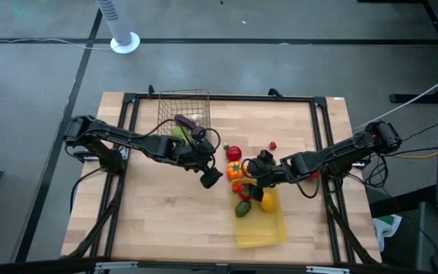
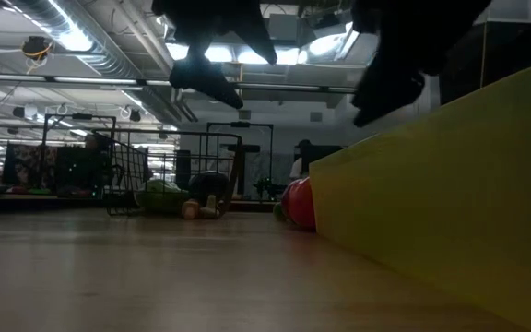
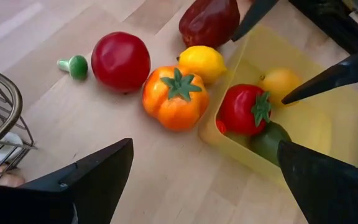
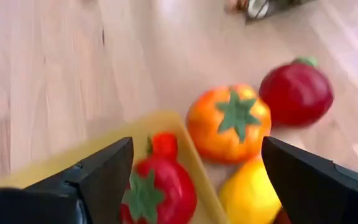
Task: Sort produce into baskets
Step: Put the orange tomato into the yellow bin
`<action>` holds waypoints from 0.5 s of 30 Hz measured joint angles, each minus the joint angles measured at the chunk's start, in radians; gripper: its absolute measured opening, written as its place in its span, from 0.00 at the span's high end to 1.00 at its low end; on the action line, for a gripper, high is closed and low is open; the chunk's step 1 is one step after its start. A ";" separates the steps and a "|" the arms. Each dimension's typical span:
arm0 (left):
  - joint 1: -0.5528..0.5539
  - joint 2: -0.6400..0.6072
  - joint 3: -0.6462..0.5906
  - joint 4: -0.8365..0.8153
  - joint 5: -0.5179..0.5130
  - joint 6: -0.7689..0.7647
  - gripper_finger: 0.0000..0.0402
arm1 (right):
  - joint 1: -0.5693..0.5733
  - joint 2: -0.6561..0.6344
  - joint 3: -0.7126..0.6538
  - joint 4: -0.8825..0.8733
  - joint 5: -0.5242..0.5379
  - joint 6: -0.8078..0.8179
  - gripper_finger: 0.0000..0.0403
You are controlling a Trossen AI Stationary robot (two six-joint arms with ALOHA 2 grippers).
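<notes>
The wire-mesh basket stands at the far side with a purple, a green and a whitish piece in it. The yellow tray lies near the front and holds a red pepper, a yellow piece and a green piece. An orange pepper, a red ball, a lemon and a dark red pepper lie on the table beside the tray's far end. My left gripper hovers open left of the orange pepper. My right gripper hovers open above the tray's far end.
A small green piece lies left of the red ball, and a small red piece lies farther back. A black frame borders the table. Bare wood stretches across the front left.
</notes>
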 joint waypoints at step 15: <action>0.000 -0.002 0.000 -0.001 0.000 0.058 0.02 | -0.131 0.000 0.000 0.092 -0.092 0.000 0.13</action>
